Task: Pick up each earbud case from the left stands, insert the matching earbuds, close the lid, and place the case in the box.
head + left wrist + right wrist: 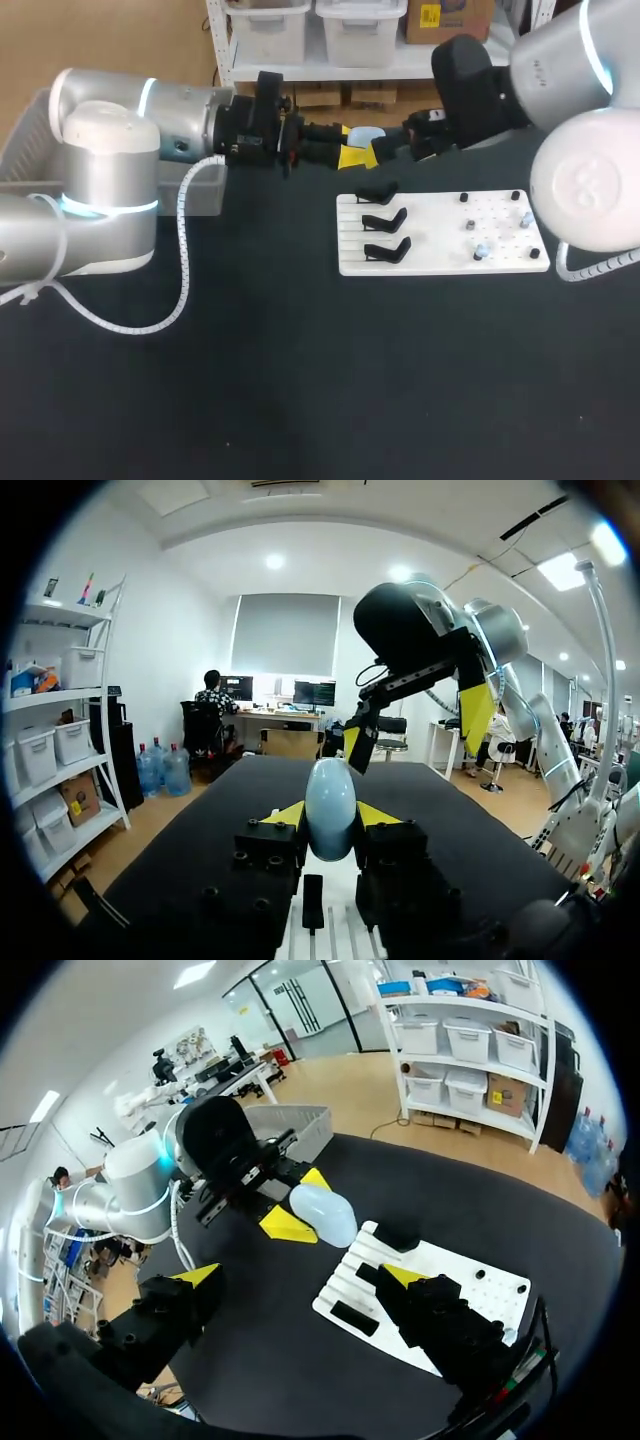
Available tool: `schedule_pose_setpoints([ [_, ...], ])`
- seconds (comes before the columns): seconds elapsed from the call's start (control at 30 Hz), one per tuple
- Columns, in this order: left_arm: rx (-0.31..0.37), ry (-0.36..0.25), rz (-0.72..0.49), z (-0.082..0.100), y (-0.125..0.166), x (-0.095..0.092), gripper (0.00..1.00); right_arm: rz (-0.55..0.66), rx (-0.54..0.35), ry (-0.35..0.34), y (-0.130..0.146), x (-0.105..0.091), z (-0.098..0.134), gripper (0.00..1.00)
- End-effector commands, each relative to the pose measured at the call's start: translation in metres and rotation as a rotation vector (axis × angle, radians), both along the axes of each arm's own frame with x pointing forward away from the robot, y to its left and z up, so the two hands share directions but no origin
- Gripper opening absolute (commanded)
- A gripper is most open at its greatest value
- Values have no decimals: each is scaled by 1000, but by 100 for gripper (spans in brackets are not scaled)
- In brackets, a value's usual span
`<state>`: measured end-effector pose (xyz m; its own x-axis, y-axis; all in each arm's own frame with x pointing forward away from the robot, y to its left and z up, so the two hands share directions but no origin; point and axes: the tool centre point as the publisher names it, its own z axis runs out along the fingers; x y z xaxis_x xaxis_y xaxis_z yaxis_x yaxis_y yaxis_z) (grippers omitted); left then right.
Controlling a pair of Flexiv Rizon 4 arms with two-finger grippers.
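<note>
Now left hand (330,818) clamps pale-blue earbud case (330,798); right hand (300,1278) open, case ahead, untouched.

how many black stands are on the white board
3, in a column on the board's left side: far stand, middle stand, near stand. None seems hidden.

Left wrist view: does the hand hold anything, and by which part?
Yes. The left hand holds the pale blue earbud case, one finger on each side.
</note>
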<state>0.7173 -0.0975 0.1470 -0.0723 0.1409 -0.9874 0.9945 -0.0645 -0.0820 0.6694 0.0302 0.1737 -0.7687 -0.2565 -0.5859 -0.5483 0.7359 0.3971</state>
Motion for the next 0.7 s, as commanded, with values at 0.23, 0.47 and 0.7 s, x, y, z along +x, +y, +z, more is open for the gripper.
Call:
schedule_pose_setpoints([
  [0.23, 1, 0, 0, 0, 0, 0, 0, -37, -30, 8, 1, 13, -11, 100],
  [0.47, 1, 0, 0, 0, 0, 0, 0, -71, -39, 17, -3, 23, -18, 100],
  [0.7, 1, 0, 0, 0, 0, 0, 0, -90, -41, 32, -4, 32, -24, 100],
])
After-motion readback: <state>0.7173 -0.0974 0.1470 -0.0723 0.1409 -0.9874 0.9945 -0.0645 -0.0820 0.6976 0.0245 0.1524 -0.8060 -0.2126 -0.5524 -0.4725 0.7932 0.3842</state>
